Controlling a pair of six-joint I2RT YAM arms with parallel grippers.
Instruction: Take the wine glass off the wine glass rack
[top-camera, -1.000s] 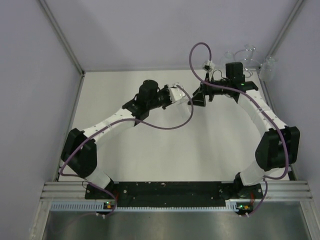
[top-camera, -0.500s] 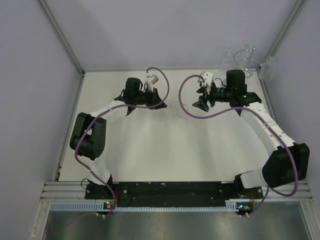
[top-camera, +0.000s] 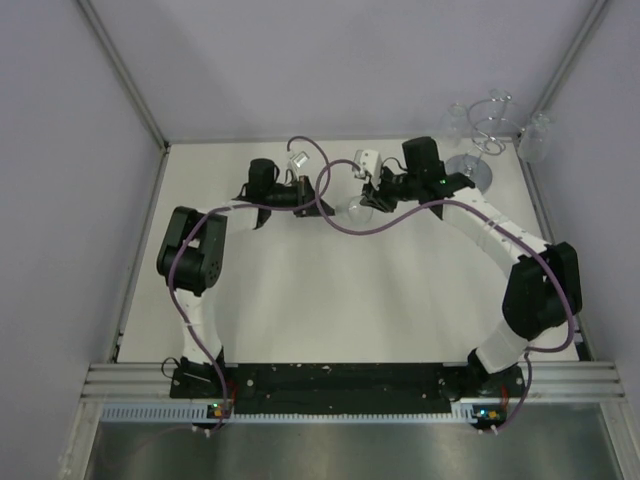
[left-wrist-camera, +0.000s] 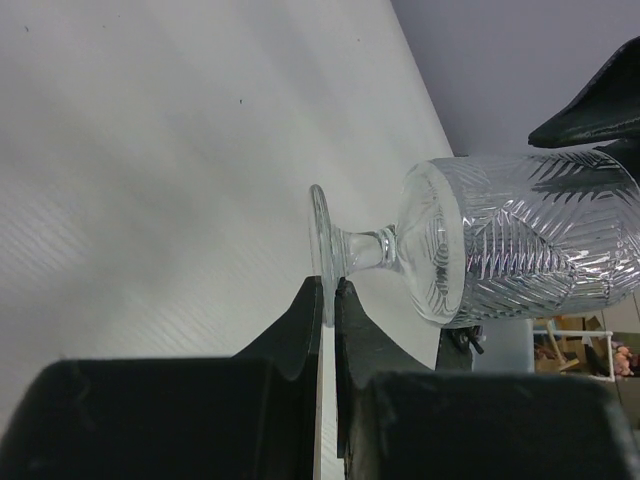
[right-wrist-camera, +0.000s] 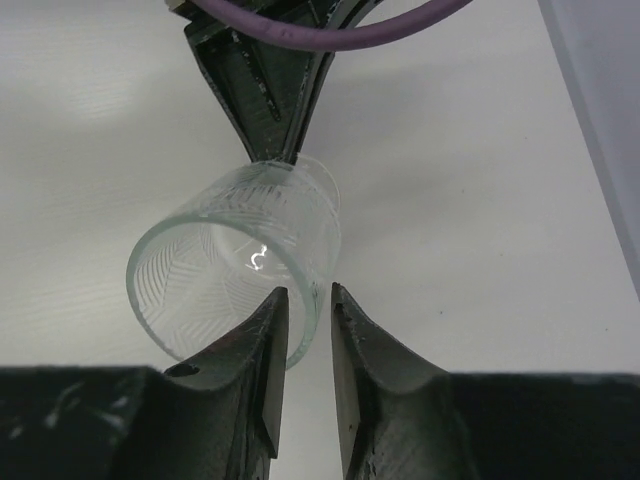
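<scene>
Off the wine glass rack (top-camera: 484, 132) in the table's (top-camera: 300, 300) far right corner, the wine glass (left-wrist-camera: 500, 240) hangs near the far edge. The left gripper (left-wrist-camera: 328, 290) clamps its foot. The right gripper (right-wrist-camera: 310, 300) has swung in, jaws narrowing around the rim; whether it grips yet is unclear.

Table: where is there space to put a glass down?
The big bare patch of table between the left arm and right arm is free. It is crowded at the far middle, where the left gripper and right gripper meet at the wine glass, and in the far right corner by the rack.
</scene>
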